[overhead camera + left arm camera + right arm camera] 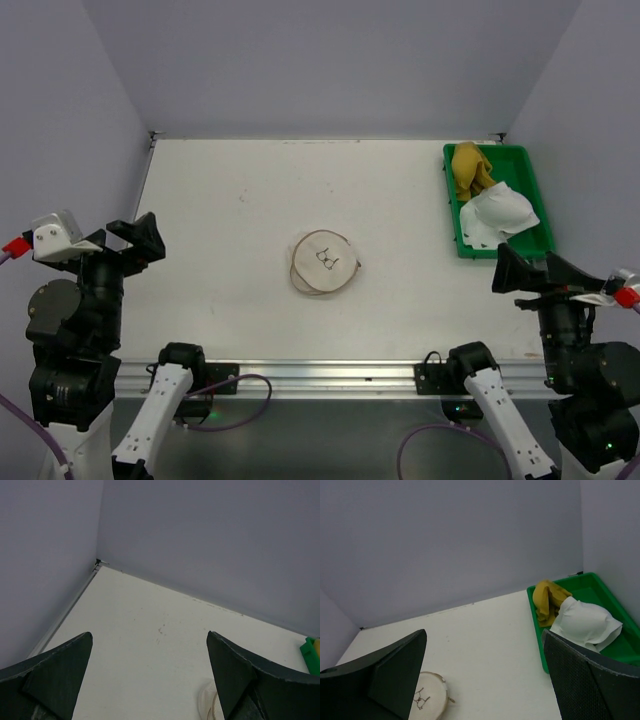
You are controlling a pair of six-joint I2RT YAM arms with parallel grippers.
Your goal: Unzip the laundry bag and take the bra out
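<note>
Midway between left tool (128, 238) and right tool (528, 272), laundry bag (324, 263), touching neither

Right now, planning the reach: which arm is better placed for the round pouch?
Right, narrowly: the pouch lies roughly midway between the left tool and right tool, both open, but its tab faces right.

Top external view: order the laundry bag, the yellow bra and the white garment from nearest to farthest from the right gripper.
From the open right gripper:
1. White garment, near end of the green tray, just ahead.
2. Yellow bra, far end of the tray.
3. Laundry bag, table centre, off to its left.
</note>
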